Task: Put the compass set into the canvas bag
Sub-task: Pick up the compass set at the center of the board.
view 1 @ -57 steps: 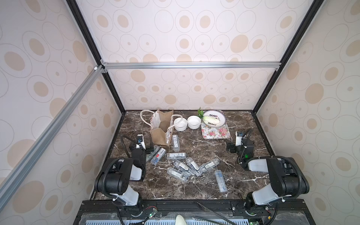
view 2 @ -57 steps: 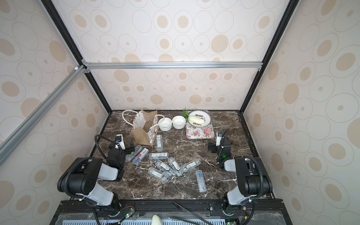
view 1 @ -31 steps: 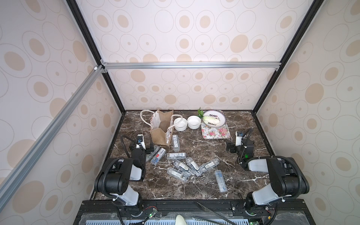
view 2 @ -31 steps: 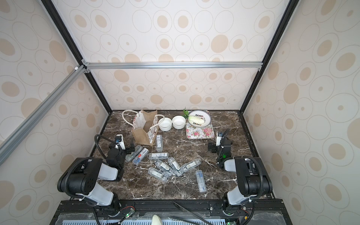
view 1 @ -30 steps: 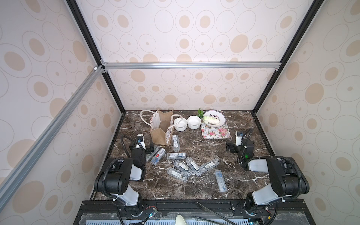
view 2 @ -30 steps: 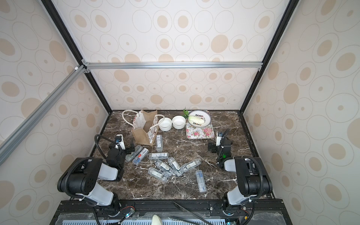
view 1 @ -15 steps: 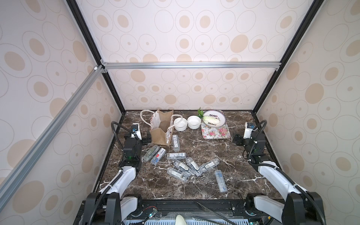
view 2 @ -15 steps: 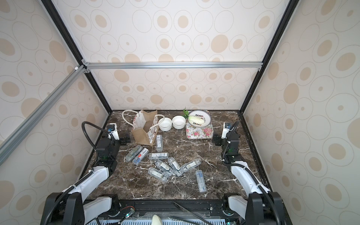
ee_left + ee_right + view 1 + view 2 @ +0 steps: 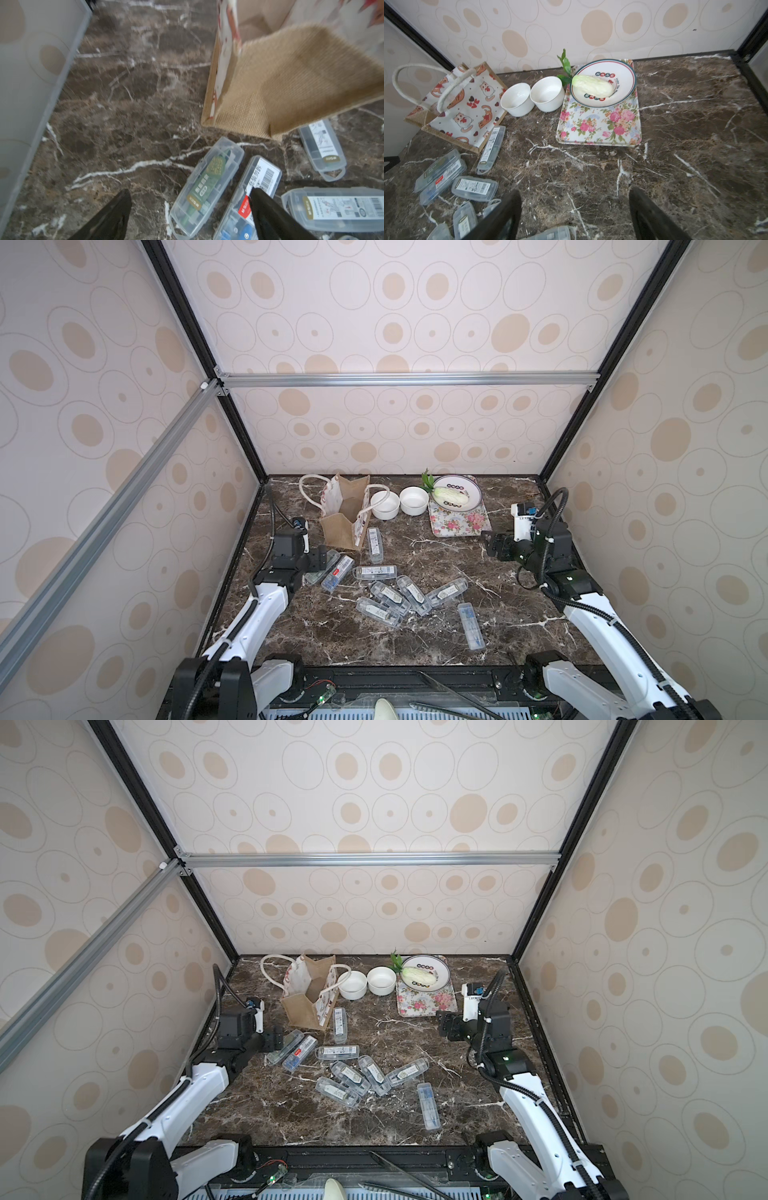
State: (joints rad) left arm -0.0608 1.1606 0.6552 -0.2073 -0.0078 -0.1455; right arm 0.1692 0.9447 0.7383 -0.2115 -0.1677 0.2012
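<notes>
Left fingers (image 9: 116,212) stand wide apart and empty above a clear compass set (image 9: 207,187). It lies on the worktop (image 9: 124,104) near the open canvas bag (image 9: 291,83), and that arm reaches forward along the left wall. Right fingers (image 9: 645,207) are spread wide and empty too, with the arm stretched out near the floral tray (image 9: 600,124). Only the fingers' tips show in the wrist views. The bag's inside is mostly hidden.

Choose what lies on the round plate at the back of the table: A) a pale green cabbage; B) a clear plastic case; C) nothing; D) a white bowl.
A: the pale green cabbage rests on the plate, which stands on the floral tray.
</notes>
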